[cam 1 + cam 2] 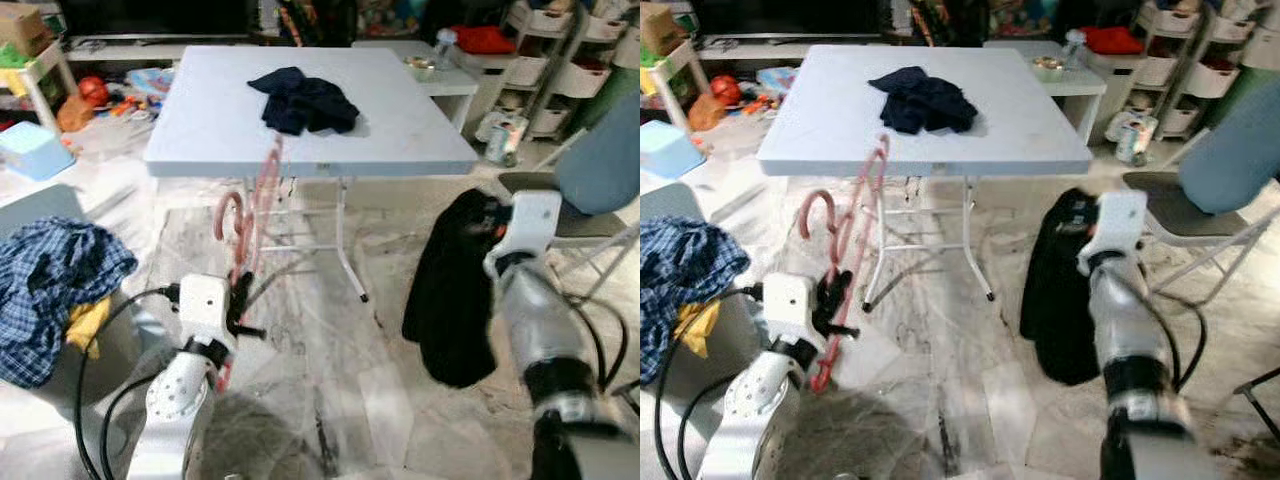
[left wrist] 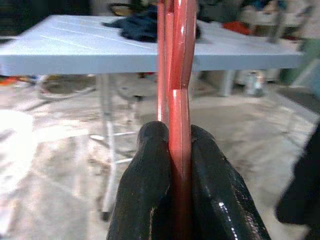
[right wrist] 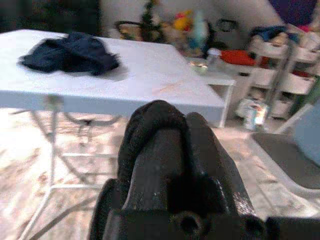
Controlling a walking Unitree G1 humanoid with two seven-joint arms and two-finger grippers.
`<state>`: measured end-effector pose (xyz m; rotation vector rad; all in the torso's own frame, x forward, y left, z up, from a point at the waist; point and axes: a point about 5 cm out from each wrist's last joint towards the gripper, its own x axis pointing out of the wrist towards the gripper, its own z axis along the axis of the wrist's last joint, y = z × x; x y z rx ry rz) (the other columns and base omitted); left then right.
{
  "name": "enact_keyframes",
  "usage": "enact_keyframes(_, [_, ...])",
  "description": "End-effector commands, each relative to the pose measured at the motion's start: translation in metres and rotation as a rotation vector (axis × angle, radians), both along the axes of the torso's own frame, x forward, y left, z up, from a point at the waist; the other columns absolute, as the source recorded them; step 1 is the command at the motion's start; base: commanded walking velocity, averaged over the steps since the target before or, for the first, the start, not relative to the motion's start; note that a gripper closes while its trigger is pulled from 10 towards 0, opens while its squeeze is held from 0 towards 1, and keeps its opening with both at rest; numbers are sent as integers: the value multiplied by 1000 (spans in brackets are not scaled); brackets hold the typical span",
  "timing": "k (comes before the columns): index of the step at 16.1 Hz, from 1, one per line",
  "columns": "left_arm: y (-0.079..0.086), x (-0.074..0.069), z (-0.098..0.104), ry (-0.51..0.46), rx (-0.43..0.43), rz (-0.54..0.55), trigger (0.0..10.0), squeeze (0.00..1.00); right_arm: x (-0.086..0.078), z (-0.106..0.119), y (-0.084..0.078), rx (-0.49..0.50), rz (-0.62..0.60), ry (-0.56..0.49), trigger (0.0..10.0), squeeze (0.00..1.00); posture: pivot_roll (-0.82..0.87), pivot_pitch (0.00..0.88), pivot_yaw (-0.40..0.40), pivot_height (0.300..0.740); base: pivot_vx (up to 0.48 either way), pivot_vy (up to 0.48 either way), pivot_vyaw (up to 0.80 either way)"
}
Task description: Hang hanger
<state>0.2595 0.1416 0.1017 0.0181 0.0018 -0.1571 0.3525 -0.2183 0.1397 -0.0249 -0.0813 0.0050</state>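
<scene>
Table: grey folding table carrying a dark bundle, marble floor underneath.
Left gripper: pinching the pink hanger.
Right gripper: clutching black garment, fingers buried.

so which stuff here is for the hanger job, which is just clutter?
Job:
pink hanger, clamped in left gripper
black garment, held by right gripper

Lying about:
dark clothes on grey table
plaid shirt
folding chair
</scene>
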Motion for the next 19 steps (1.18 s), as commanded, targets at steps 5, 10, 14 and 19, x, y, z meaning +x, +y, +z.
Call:
enact_keyframes(5, [2, 7, 10, -63, 34, 113, 10000, 0, -38, -4, 27, 82, 191, -61, 0, 0, -66, 0, -60, 740, 0, 0, 0])
enact_keyframes(10, [-9, 12, 6, -60, -1, 97, 10000, 0, -40, 17, 76, 204, 252, -141, 10000, 0, -72, 0, -16, 740, 182, 0, 0])
enact_keyframes(14, [-7, 15, 11, -85, 8, 115, 10000, 0, -43, 17, 96, 217, 316, -123, 10000, 0, -69, 0, -24, 740, 353, 0, 0])
enact_keyframes(19, [2, 16, 13, -90, 5, 162, 10000, 0, -36, 19, 98, 171, 314, -114, 10000, 0, -54, 0, -48, 740, 386, 0, 0])
